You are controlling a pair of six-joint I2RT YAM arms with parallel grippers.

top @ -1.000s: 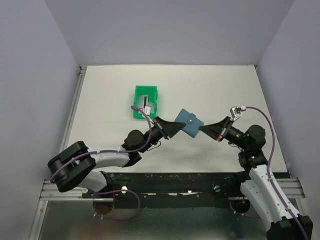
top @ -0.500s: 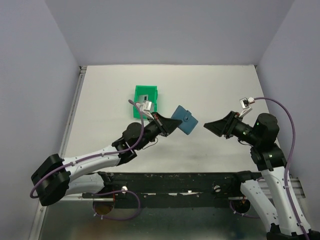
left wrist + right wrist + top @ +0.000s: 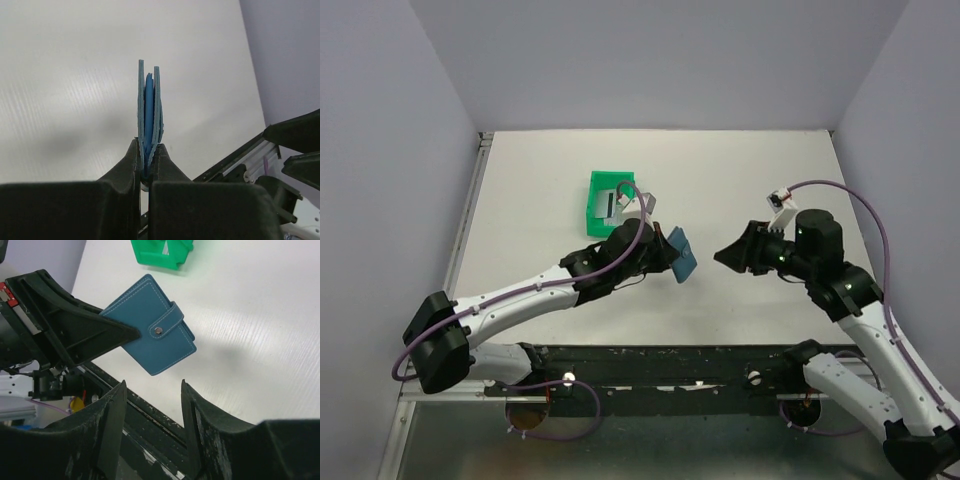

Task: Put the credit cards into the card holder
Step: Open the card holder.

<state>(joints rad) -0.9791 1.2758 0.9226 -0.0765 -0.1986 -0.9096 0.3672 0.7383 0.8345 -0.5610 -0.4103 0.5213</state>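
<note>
My left gripper (image 3: 665, 252) is shut on the slate-blue card holder (image 3: 682, 256) and holds it up off the table, turned at a slant to the top view. In the left wrist view the card holder (image 3: 149, 112) stands upright and closed between my fingers. In the right wrist view the card holder (image 3: 152, 334) shows its flat face with the strap and stud fastened. My right gripper (image 3: 722, 257) is open and empty, a short way to the right of it. A credit card (image 3: 615, 205) shows partly inside the green bin (image 3: 611, 186), half hidden by my left wrist.
The green plastic bin (image 3: 162, 252) sits on the white table behind the left arm. The black frame rail (image 3: 670, 358) runs along the near table edge. Grey walls close in the left, right and back sides.
My left arm has rotated the card holder from flat-facing to slanted. My right gripper let go of the card holder, drew back right, then turned towards it again.
</note>
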